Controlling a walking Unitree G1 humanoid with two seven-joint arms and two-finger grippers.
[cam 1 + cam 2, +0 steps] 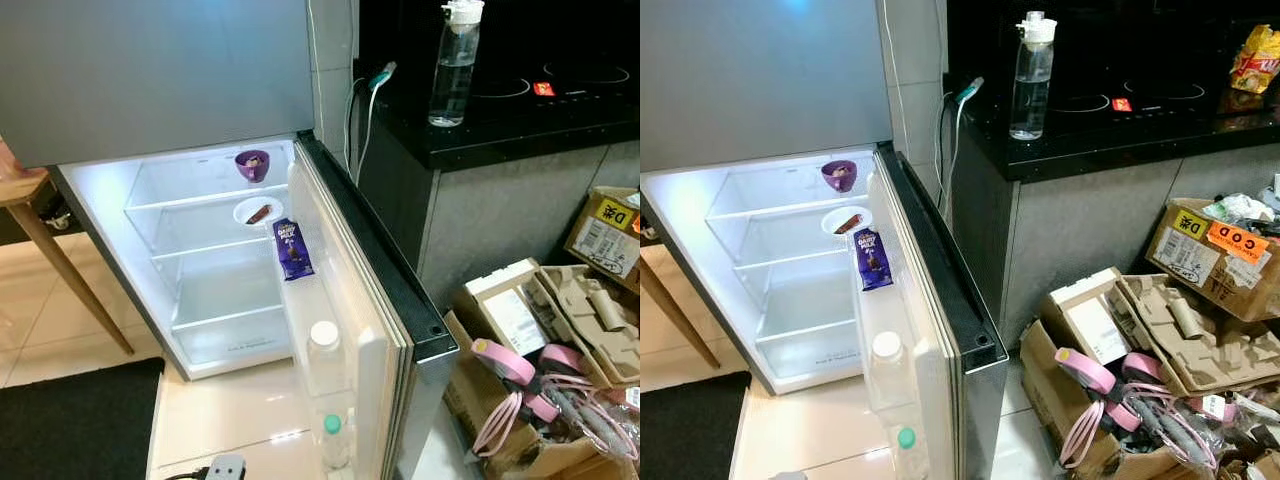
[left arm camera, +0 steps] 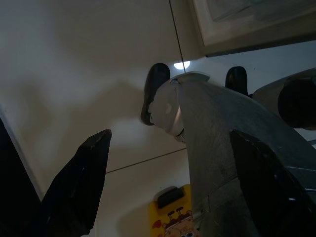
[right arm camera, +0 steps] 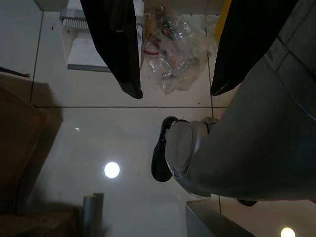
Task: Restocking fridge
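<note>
Looking down past both idle arms, I see each gripper hanging by the robot's legs over the floor tiles: the left gripper (image 2: 163, 197) spread wide and holding nothing, the right gripper (image 3: 173, 49) also parted and holding nothing. The water bottle (image 1: 455, 65) stands upright on the black counter (image 1: 520, 125), well above and ahead of the right gripper, which I judge the nearer. The open fridge (image 1: 200, 250) lies ahead of the left one.
</note>
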